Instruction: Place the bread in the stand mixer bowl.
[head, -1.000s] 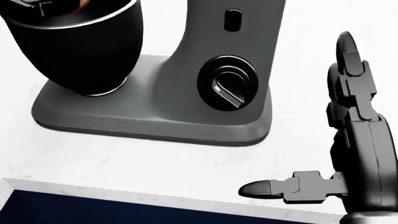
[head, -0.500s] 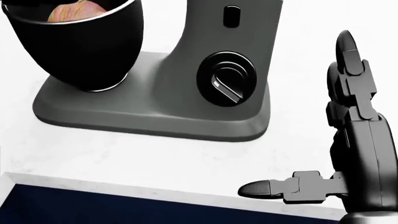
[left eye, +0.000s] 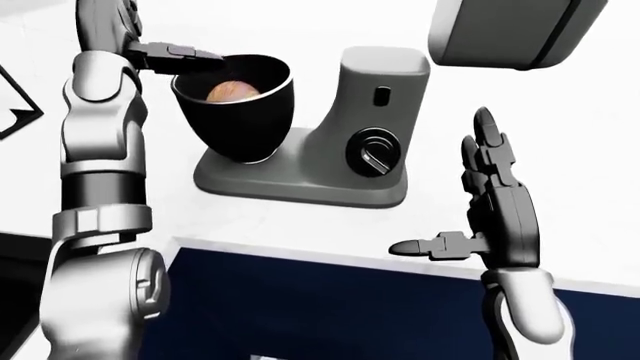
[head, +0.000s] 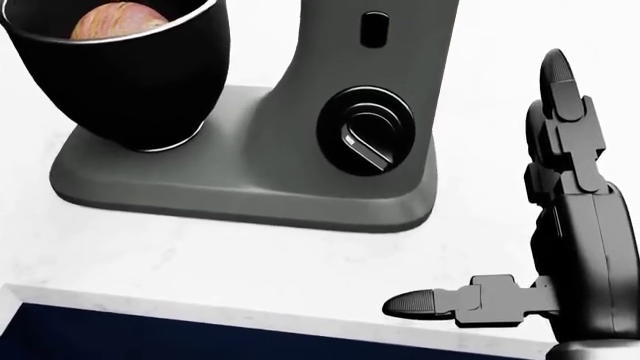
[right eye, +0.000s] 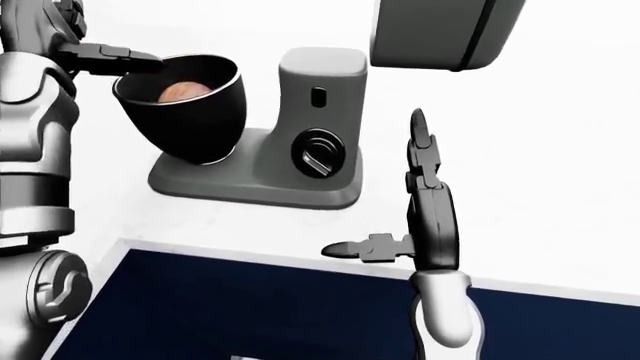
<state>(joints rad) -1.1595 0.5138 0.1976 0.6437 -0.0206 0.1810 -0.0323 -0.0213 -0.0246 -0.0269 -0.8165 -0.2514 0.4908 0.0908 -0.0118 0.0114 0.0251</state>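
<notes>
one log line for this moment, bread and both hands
bread: inside stand mixer bowl | left hand: open, fingers over bowl rim, not holding bread | right hand: open, idle right of stand mixer

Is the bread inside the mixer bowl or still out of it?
Inside. The bread shows as a brown round below the rim of the black mixer bowl, and no finger of the left robot hand touches it.

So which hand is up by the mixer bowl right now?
The left hand: one finger reaches over the rim of the bowl, above the bread. The right hand stands open, clear of the mixer.
</notes>
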